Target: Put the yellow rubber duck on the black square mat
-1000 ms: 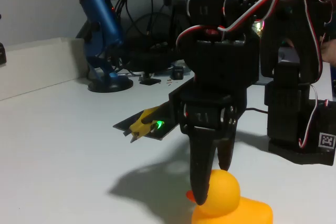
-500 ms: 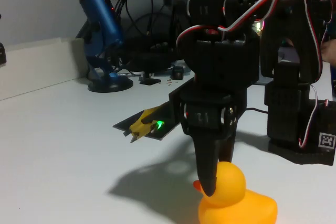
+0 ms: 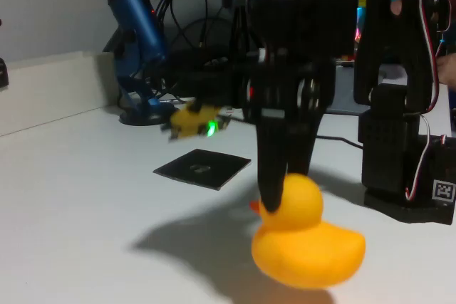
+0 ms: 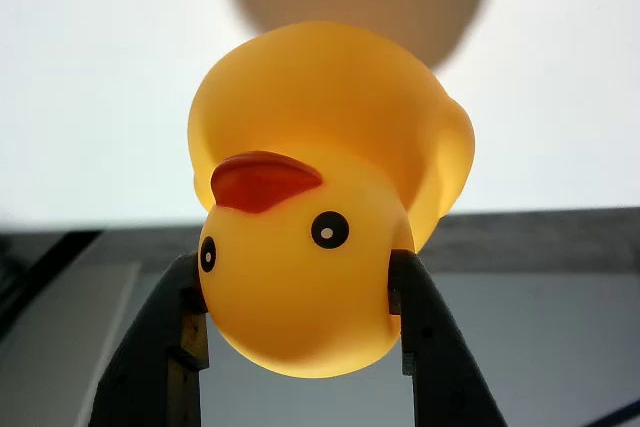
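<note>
Grips the yellow rubber duck (image 3: 308, 236) by the head with the gripper (image 3: 278, 201), closed firmly on both sides of it. In the wrist view, shows the two dark fingers (image 4: 165, 347) pressed against the cheeks of the duck (image 4: 320, 207), beak up and to the left, body hanging away from the camera. Probably takes the head because of its round and narrow shape, easier for the claw (image 4: 300, 307) to span than the plump body.

Holds the duck clear of the white table (image 3: 71, 197) in the fixed view, with a shadow below it and a gap between the two (height hard to judge, and the picture a little blurred). Keeps it upright, beak towards the left of the picture, so ready to go down on its flat bottom.

Leaves the black square mat (image 3: 201, 169) flat and bare on the table, to the left of the duck and farther back in the fixed view, apart from it. Judged from this: pick-up done, carrying in hand, placing not yet done. Next calls for a move towards the mat and a lowering over the pale mark at its centre before opening.

Possible risk: soft glossy rubber, so may slip or swing in the grip. Behind the mat, the blue microphone (image 3: 135, 40), well apart and not in the way.
</note>
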Controlling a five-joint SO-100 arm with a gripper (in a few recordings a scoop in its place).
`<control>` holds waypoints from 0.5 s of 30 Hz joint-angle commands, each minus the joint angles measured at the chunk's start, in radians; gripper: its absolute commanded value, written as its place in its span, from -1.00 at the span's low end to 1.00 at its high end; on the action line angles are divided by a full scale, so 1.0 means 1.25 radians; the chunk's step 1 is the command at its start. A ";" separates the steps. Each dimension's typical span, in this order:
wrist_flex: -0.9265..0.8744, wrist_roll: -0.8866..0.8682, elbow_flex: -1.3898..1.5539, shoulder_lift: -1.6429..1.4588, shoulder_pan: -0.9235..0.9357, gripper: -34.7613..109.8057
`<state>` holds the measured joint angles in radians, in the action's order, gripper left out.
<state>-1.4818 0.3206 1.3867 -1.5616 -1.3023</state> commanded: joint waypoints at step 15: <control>0.006 0.006 -0.211 -0.135 0.269 -0.33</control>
<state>-1.4818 0.3145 1.1873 -1.7012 -0.9879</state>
